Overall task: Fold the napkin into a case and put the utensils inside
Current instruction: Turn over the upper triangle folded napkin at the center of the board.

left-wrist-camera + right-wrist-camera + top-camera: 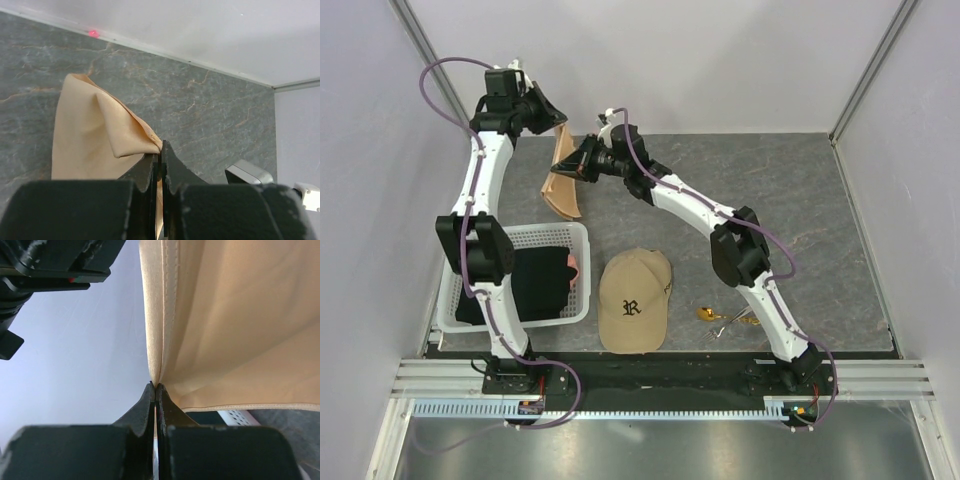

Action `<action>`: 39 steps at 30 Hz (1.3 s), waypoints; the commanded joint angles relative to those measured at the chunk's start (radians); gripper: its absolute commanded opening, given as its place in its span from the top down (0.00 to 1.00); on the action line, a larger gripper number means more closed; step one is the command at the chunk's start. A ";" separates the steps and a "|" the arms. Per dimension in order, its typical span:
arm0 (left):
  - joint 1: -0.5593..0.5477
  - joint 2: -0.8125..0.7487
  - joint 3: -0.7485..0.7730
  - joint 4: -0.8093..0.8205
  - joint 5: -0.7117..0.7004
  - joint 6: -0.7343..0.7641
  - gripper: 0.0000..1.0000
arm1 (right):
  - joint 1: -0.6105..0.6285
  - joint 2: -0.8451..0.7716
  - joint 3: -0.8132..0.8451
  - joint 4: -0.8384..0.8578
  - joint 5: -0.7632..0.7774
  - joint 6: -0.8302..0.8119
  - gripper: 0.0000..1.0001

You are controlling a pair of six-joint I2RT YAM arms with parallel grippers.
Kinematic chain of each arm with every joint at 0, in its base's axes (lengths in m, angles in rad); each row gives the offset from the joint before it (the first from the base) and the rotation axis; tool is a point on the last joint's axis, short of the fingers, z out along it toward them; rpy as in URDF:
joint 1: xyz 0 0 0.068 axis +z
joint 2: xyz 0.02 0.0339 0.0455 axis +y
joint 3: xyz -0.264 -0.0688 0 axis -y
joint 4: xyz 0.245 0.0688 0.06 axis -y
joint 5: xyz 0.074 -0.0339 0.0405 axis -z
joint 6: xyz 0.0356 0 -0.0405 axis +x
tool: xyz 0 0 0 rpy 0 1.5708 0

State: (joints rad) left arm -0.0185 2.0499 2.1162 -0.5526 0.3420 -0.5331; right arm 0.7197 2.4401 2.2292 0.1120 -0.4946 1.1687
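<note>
Both tools are clamped on the thin peach-orange, slightly shiny cloth napkin rn. The left tool is pinched shut on a folded corner, w/ the cloth bunching out to its left over the grey marbled counter. The right tool is squeezed tight on a hemmed edge, fabric fanning up and to the right of it.

From the top cam the napkin hangs between the 2 tools at the far left of the counter, behind the white slotted plastic basket. Can't tell if its bottom end touches the surface. The basket has a black cloth in it.

The utensils, 1 small gold spoon plus slim silvery pcs, lie on the counter near the right arm's base. They're just right of the tan baseball cap and well apart from the napkin.
</note>
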 commanded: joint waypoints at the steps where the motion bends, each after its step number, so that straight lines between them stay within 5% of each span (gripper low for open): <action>1: -0.009 -0.074 0.013 0.180 -0.026 0.015 0.98 | 0.093 -0.004 -0.009 0.011 -0.200 0.046 1.00; 8: -0.165 0.012 0.031 0.174 -0.147 0.039 0.98 | -0.006 -0.185 -0.434 0.207 -0.271 0.040 1.00; 15: -0.277 0.142 0.059 0.180 -0.248 -0.004 0.98 | -0.115 -0.274 -0.675 0.181 -0.391 -0.058 1.00; 29: -0.448 0.273 0.076 0.261 -0.321 -0.071 0.98 | -0.296 -0.446 -1.011 0.158 -0.438 -0.162 1.00; 39: -0.520 0.375 0.088 0.356 -0.248 -0.172 0.98 | -0.450 -0.536 -1.163 -0.046 -0.444 -0.360 1.00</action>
State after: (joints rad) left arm -0.5270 2.3753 2.1452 -0.4137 0.1139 -0.6315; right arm 0.2836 1.9469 1.1172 0.2150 -0.7986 0.9188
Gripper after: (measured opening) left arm 0.042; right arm 0.007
